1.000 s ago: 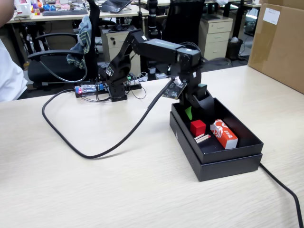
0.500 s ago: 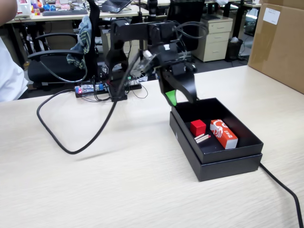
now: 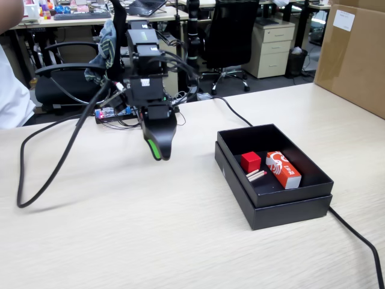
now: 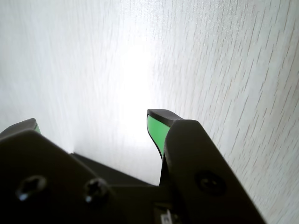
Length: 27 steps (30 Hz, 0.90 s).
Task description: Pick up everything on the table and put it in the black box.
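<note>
While the gripper (image 3: 157, 152), now swung well away from the black box (image 3: 274, 198), is hanging empty with jaws parted above bare table (image 3: 120, 241), the 1 red cube (image 3: 251, 162) is lying inside that box, suggesting the task is essentially finished.

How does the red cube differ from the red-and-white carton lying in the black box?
The red cube is plain, one colour; the carton is printed red and white. The cube is compact with equal sides; the carton is longer and lies flat. Both rest inside the black box, with pale sticks in front of the cube.
</note>
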Each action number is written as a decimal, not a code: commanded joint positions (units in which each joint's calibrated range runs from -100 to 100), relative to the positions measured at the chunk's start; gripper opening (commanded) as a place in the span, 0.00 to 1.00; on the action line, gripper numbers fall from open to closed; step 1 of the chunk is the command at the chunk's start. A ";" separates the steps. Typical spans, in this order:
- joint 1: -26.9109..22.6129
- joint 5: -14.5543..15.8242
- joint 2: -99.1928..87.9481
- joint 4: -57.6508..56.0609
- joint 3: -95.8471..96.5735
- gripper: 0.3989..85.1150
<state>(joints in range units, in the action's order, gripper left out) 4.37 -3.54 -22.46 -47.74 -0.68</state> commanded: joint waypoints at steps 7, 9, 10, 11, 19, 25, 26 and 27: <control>-0.29 0.68 -15.35 6.05 6.21 0.55; -0.63 0.63 -20.28 9.25 11.93 0.54; -0.68 0.63 -23.27 11.84 15.28 0.54; -0.73 0.59 -26.36 14.17 18.73 0.54; -0.78 0.49 -48.40 21.95 40.67 0.54; -0.83 0.54 -61.36 25.49 54.27 0.55; -0.93 0.59 -63.08 26.70 56.26 0.55; -0.98 0.68 -65.03 27.99 58.25 0.55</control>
<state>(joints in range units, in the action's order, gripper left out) 3.49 -3.10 -82.39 -24.89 57.46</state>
